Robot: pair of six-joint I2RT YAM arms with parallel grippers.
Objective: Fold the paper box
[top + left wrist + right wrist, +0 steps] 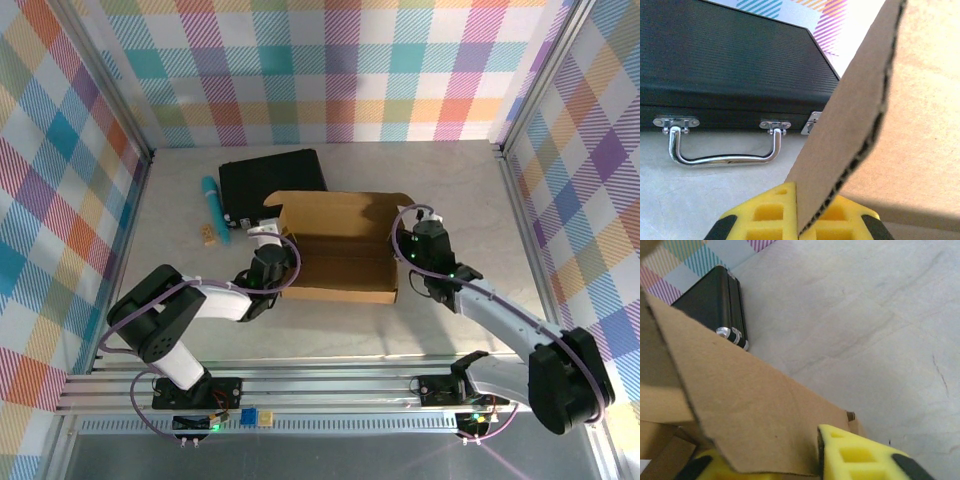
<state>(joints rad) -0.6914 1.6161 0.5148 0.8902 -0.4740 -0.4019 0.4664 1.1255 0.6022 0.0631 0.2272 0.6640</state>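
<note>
Two robot arms reach over a pale table [450, 180] to a paper box [345, 262], a plain brown corrugated mailer lying at the middle of the table, just in front of a black hard case [270, 178] with a metal handle. The left gripper [263, 243] is at the box's left end. In its wrist view the yellow pads [765, 215] are pressed together on a standing cardboard flap, which rises edge-on between them. The right gripper [410, 247] is at the box's right end. In its wrist view a slanted flap lies between the yellow fingers [860, 455], but they are opening and stand loose around it. The folding looks roughly half done: the base already reads as a shallow tray with its front wall up, and the wide lid panel stands open along the far side. What seems left is to settle the two end flaps, tuck them in and bring the lid down. A teal pen-like object [212, 203] lies left of the case. No brand, label or writing can be read on the box or the case.
</note>
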